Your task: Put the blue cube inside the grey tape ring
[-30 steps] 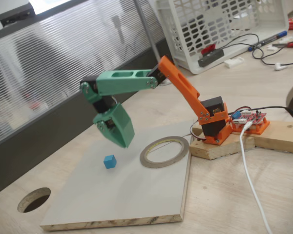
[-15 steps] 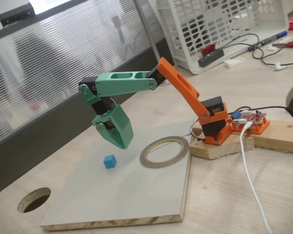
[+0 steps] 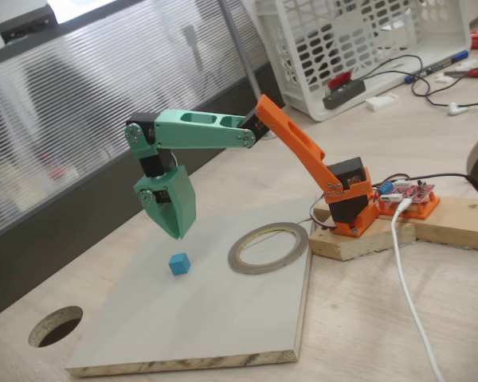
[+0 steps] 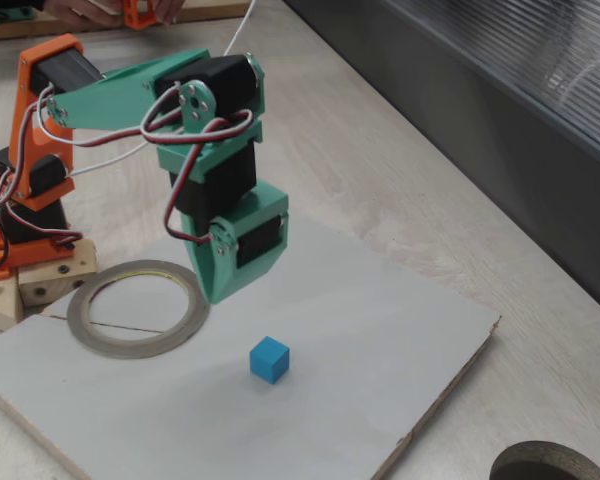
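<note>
We see a sky-blue cube [image 3: 179,263] on a pale grey board [image 3: 223,318], beside a grey tape ring [image 3: 268,247] with a yellowish inner edge. Our hand [image 3: 178,229] is mint green, its base link orange [image 3: 299,147]. The counter [image 3: 366,318] is light wood-grain.

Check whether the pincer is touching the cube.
Apart. In both fixed views the pincer hangs above the board, with bare board showing between its tip and the cube.
</note>
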You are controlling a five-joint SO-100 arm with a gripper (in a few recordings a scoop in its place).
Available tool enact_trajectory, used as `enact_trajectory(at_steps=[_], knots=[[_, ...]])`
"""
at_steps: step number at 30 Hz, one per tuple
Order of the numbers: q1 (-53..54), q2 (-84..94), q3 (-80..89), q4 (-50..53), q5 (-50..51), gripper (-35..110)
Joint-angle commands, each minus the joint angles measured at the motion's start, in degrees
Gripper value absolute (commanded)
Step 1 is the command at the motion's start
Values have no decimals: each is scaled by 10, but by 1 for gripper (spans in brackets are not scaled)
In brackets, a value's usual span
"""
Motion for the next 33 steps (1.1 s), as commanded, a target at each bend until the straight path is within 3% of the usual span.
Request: enact_trajectory(at_steps=[1, 16, 20, 33], knots=[[7, 10, -12, -4, 5, 9], [7, -39, -18, 62, 6, 89], [7, -40, -18, 59, 6, 95], [4, -126, -19, 57, 5, 95]])
